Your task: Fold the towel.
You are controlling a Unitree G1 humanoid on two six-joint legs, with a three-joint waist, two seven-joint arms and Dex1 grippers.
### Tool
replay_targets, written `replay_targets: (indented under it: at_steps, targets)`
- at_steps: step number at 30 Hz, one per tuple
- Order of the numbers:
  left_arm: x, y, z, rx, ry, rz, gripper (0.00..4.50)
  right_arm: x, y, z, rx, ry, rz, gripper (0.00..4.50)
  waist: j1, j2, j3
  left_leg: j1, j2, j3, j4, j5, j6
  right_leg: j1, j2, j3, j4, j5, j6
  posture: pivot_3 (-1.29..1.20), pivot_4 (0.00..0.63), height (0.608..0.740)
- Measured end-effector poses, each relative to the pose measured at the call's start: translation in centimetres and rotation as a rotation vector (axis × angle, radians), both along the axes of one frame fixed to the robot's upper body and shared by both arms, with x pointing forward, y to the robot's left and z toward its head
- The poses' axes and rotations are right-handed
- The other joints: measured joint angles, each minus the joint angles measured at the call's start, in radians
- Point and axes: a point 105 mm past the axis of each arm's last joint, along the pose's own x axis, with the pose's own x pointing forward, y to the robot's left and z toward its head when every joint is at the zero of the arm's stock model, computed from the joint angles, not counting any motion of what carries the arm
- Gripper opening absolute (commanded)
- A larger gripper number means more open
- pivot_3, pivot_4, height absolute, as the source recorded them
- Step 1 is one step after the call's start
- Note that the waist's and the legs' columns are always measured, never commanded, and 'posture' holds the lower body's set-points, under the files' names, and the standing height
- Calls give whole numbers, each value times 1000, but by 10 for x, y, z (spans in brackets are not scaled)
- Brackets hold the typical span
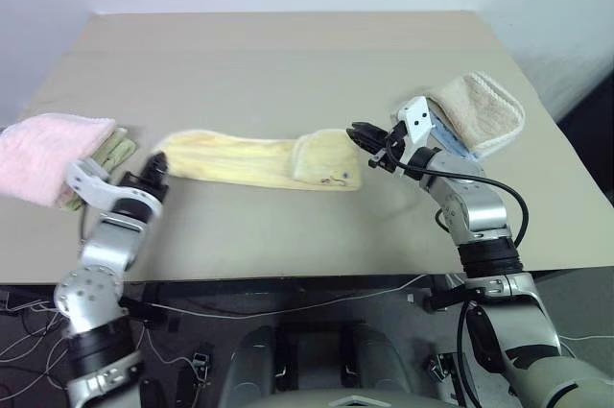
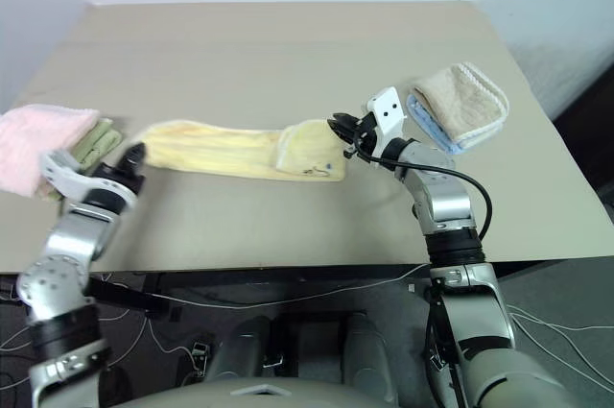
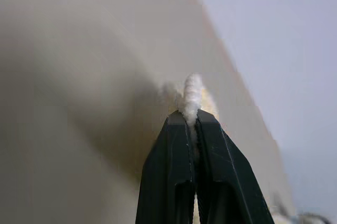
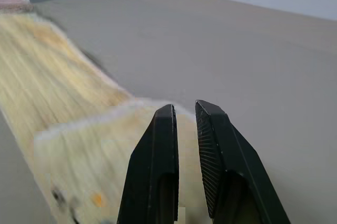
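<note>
Beige worktop (image 1: 288,62) against a plain pale wall. The towel (image 1: 259,160), pale yellow, lies stretched across the middle of the worktop, running from 9 to 3 o'clock, its 3 o'clock end folded over with a small dark mark on it. Left claw (image 1: 156,170) sits at the towel's 9 o'clock end, fingers pinched tight on the terry edge, which pokes out between the tips in the left wrist view. Right claw (image 1: 366,144) is at the folded 3 o'clock end, jaws a narrow slit apart with nothing between them, tips over the towel. Pink folded towel (image 1: 46,151) at far 9 o'clock with a greenish cloth (image 1: 110,151) beside it. Beige folded towel (image 1: 482,110) on a blue cloth (image 2: 436,130) at 2 o'clock.
</note>
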Motion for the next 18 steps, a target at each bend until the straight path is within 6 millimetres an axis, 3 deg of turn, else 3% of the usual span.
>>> replay_targets:
  at_steps: [3,6,8,12,14,18]
  targets:
    - [3,3,23,91,-76,-30,21,0,-1,0,3,-1,-5,619,2,0,0,-1,-1,0,0,-1,-2,0,0,0,-1,0,0,0,150,740]
    - [11,-14,44,168,-150,-114,21,1,-1,1,6,-2,-9,619,3,0,0,-1,-1,0,0,-1,-3,0,0,0,-2,0,0,0,150,740]
    - [16,-38,55,222,-201,-207,21,1,0,1,8,-2,-10,619,3,0,0,-1,-1,0,0,-1,-3,1,0,0,-2,0,0,0,150,740]
    - [19,-110,59,387,-275,-464,21,2,-2,1,12,-3,-24,619,2,0,0,-1,-1,1,-1,0,-1,1,0,0,-2,0,1,0,150,740]
    - [17,-151,55,454,-314,-598,21,2,-3,1,15,-4,-31,619,1,0,0,-1,-1,1,-1,0,-1,1,1,0,-2,0,1,0,150,740]
    - [12,-201,41,560,-332,-747,21,3,-5,0,21,-2,-46,619,-2,0,1,-1,0,1,-2,1,-1,0,2,0,-3,0,1,0,150,740]
